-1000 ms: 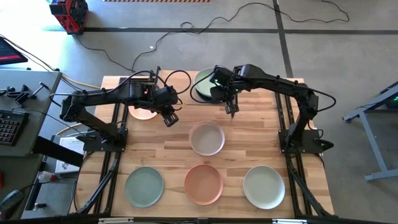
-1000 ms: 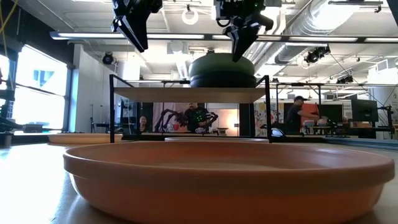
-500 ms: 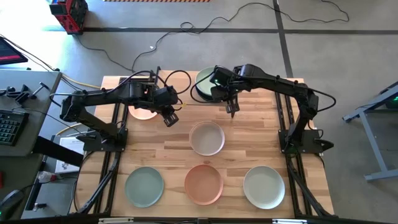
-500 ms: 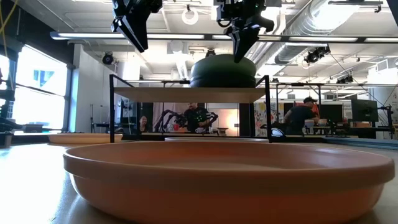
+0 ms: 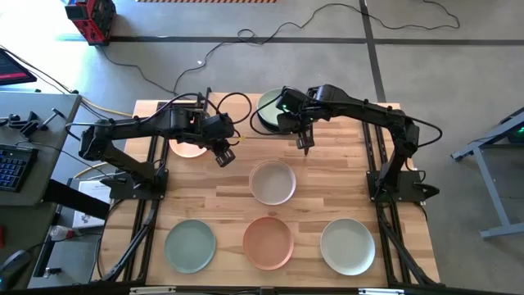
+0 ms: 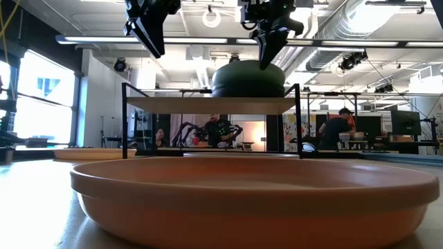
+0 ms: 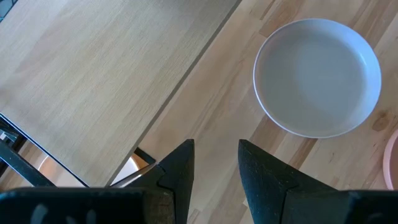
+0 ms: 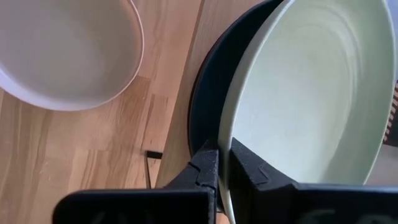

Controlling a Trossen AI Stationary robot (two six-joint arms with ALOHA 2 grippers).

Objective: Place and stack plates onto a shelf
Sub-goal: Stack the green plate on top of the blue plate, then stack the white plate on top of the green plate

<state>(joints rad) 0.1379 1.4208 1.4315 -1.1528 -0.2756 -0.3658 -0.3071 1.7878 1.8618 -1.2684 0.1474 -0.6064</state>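
Note:
On the shelf (image 6: pixel 208 104) a pale green plate (image 8: pixel 311 93) lies in a dark plate (image 8: pixel 205 93); the low view shows this stack (image 6: pixel 248 79) on the board's right half. My right gripper (image 8: pixel 225 167) is at the green plate's near rim, nearly shut around it. My left gripper (image 7: pixel 216 158) hangs open above the shelf's near left edge (image 7: pixel 93 74), touching nothing. A whitish plate (image 5: pixel 272 182) rests on the tabletop in front of the shelf. My right gripper pinches the pale green plate's near rim (image 8: pixel 225 146) between its two fingers, one finger (image 8: pixel 245 171) inside the plate and one outside over the dark plate. It comes from above, pointing down. The plate rests in the dark plate on the shelf.
Along the table's near edge lie a sage green plate (image 5: pixel 190 246), a terracotta plate (image 5: pixel 268 242) and a pale plate (image 5: pixel 347 246). A peach plate (image 5: pixel 187 149) sits under my left arm. The shelf's thin black legs (image 6: pixel 124 121) stand at its corners. People move in the room behind.
The pale green plate has sunk a little and now sits flatter in the dark plate. My right gripper has stayed at the same height, its fingers still at the rim.

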